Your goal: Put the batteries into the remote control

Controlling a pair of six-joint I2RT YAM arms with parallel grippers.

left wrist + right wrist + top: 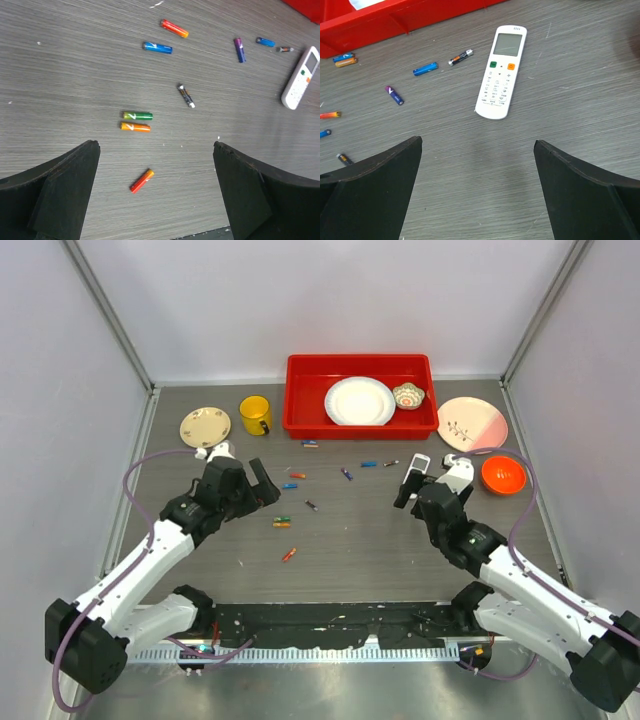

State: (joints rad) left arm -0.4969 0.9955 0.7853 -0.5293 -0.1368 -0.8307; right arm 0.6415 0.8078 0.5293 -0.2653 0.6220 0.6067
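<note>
Status: left gripper [155, 146] spread wide over loose batteries [136, 121] mid-table; right gripper [477, 142] also spread, hovering near the remote [500, 72]. It lies buttons-up near the red tray [395, 22], back hidden; from above the right gripper partly blocks it.

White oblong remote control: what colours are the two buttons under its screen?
Green button and orange button; right wrist view.
</note>
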